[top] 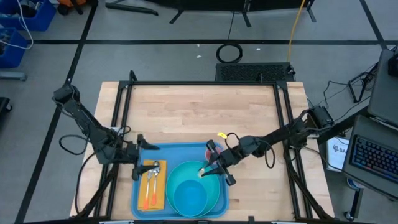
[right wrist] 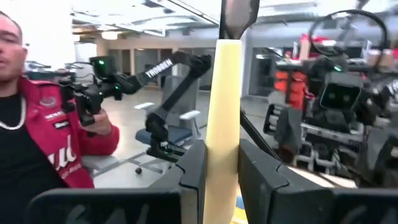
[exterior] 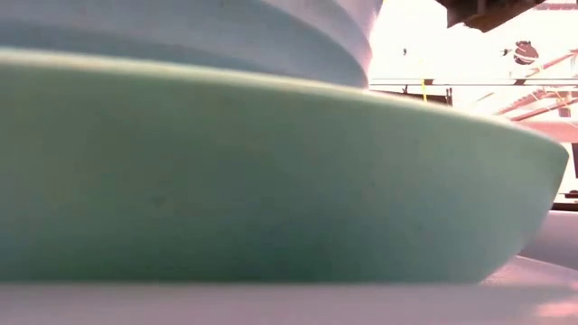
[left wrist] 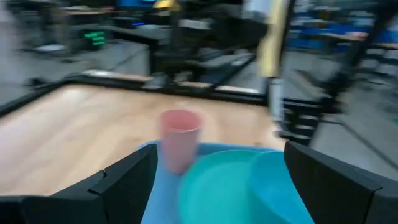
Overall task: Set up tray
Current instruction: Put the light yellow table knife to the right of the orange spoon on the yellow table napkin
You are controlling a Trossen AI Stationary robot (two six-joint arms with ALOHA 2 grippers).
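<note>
The blue tray (top: 181,151) lies at the table's near edge. On it lie an orange napkin (top: 159,198) with two orange-handled utensils (top: 150,180) and a turquoise plate (top: 212,198) carrying a turquoise bowl (top: 189,193). A pink cup (left wrist: 180,140) stands at the tray's far right corner. My right gripper (top: 210,168) hangs over the plate's far rim beside the cup, shut on a cream-handled utensil (right wrist: 224,93). My left gripper (left wrist: 219,155) stands open over the tray's far left corner (top: 140,154), with nothing between its fingers. My right gripper pinches the utensil's cream handle (right wrist: 225,134) between its two fingers (right wrist: 193,171), which lie across it. The handle runs straight up the right wrist view, with its dark metal part (right wrist: 239,15) at the top. The utensil is lifted clear of the tray.
Bare wooden tabletop (top: 199,112) stretches from the tray to the far edge, inside a black frame (top: 205,83). The plate's wall (exterior: 271,181) fills the low view. Beyond the table a person in a red jacket (right wrist: 43,155) holds the gripper end of a black robot arm.
</note>
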